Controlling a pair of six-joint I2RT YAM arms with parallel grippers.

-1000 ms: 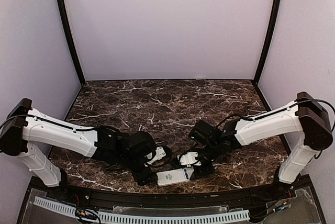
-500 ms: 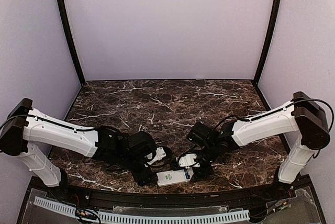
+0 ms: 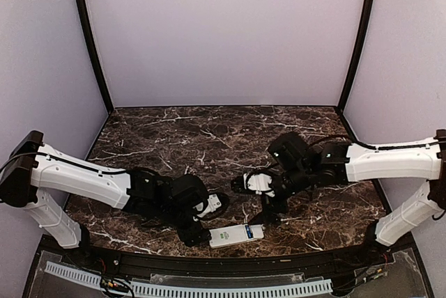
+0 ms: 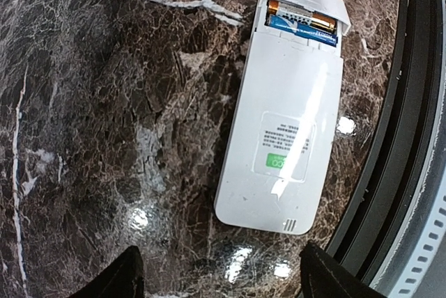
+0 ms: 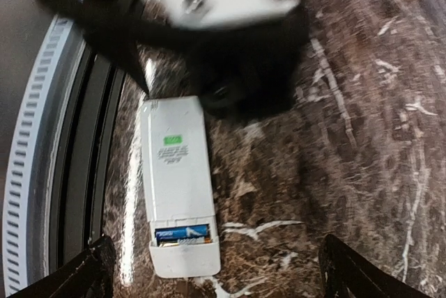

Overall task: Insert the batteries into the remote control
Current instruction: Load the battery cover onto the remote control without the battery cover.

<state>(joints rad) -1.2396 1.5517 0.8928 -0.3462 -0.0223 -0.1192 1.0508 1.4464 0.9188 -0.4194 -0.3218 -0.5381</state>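
The remote control [image 3: 237,234] lies back up near the table's front edge, its battery compartment open at the right end. It also shows in the left wrist view [image 4: 286,117] and the right wrist view [image 5: 178,179]. One blue battery [image 4: 306,31] lies in the compartment, also seen in the right wrist view [image 5: 182,234]. The slot beside it holds an orange and black battery. My left gripper [image 4: 219,280] is open and empty just off the remote's closed end [image 3: 197,234]. My right gripper [image 5: 223,277] is open and empty, above and behind the compartment end [image 3: 267,211].
The black raised table rim [image 4: 390,173] runs right alongside the remote. The left wrist's black and white body [image 5: 223,33] hangs over the remote's far end in the right wrist view. Dark marble tabletop [image 3: 223,138] stretches behind the arms. No cover plate shows.
My right arm has pulled up and back from the remote's compartment end, towards the table's middle right. The remote and my left arm have stayed put.
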